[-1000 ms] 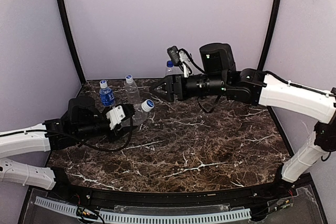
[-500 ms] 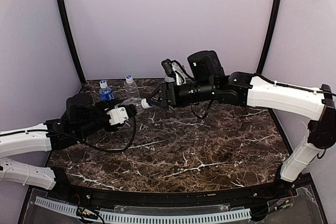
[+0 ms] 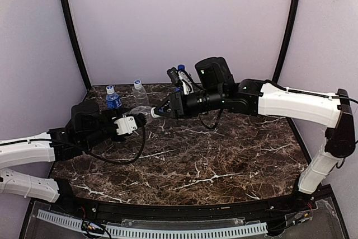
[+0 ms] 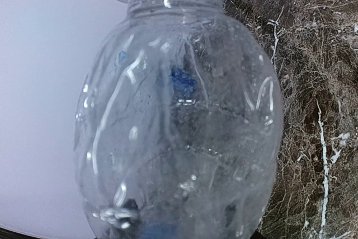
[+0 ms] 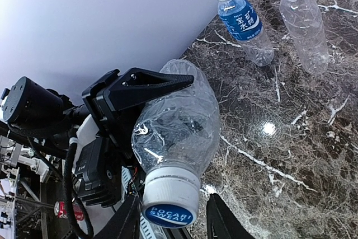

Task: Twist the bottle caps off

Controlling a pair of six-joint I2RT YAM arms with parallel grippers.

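Clamped around the belly of a clear, unlabelled plastic bottle (image 5: 179,121), the left end effector (image 3: 133,121), centre left in the overhead view, holds it on its side and clear of the surface, neck pointing at the opposite arm. The right end effector (image 3: 161,111) meets it head-on, its fingers (image 5: 221,219) flanking the white screw cap with a blue printed top (image 5: 169,200); whether they already pinch the cap cannot be told. The arrangement looks made for twisting, with one arm steadying the body while the other turns the lid. Upright at the upper left of the dark brown marble-patterned surface (image 3: 224,160) wait a blue-labelled bottle (image 3: 113,102) and a bare ribbed bottle (image 3: 140,96), both capped. A dark blue cap (image 3: 180,68) shows just above the right arm. Pale lilac walls (image 3: 179,20) and two black curved poles (image 3: 70,26) close in the set.
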